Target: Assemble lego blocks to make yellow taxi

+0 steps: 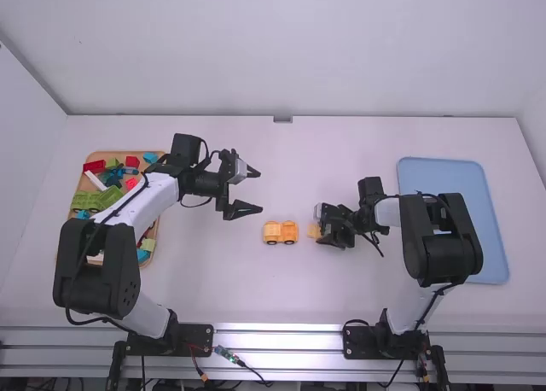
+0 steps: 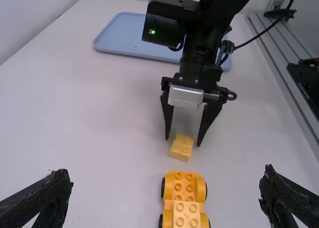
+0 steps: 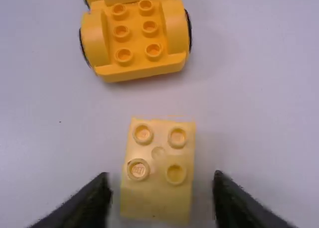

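No legible text, labels, brands, numbers or signs anywhere.

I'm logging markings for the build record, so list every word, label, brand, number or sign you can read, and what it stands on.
No text can be read on anything here.
Yellow block: one stud bears a faint mark, too small and blurred to read.
Wheeled base: no legible marking on its studs.
Blue tray: no legible marking.
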